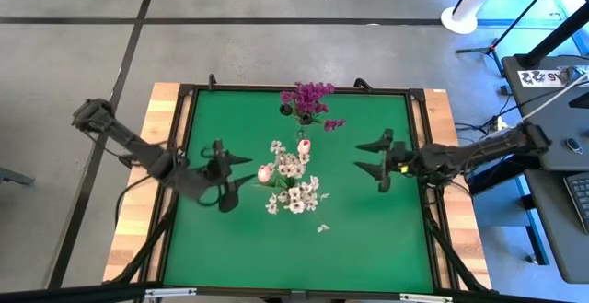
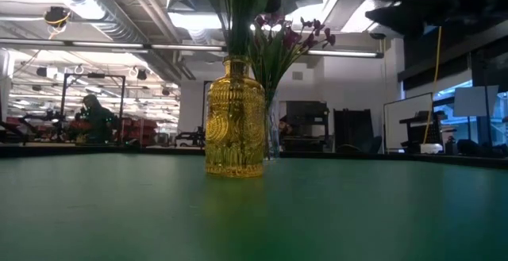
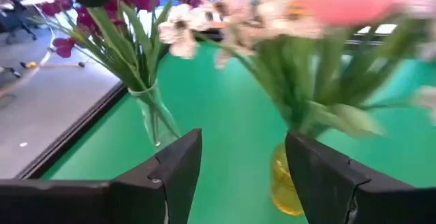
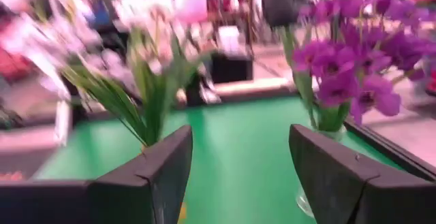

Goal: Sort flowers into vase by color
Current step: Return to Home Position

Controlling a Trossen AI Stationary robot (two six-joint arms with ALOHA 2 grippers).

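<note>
Two vases stand upright on the green mat. A yellow glass vase (image 2: pixel 234 118) holds white blossoms (image 1: pixel 293 188) and pale pink tulip buds (image 1: pixel 266 172). A clear vase (image 3: pixel 157 115), farther back, holds the magenta-purple sprigs (image 1: pixel 309 99). My left gripper (image 1: pixel 241 170) hovers open just left of the white and pink bunch, holding nothing. My right gripper (image 1: pixel 366 157) hovers open to the right of both vases, also holding nothing. In the left wrist view the yellow vase (image 3: pixel 285 183) shows between the open fingers. Dark buds are in view.
One small white blossom (image 1: pixel 322 227) hangs out from the bunch in the yellow vase, above the mat. The mat (image 1: pixel 368 238) has a raised dark frame around it. Open green surface lies toward the near edge and both near corners. A person sits far off in the room (image 2: pixel 94 117).
</note>
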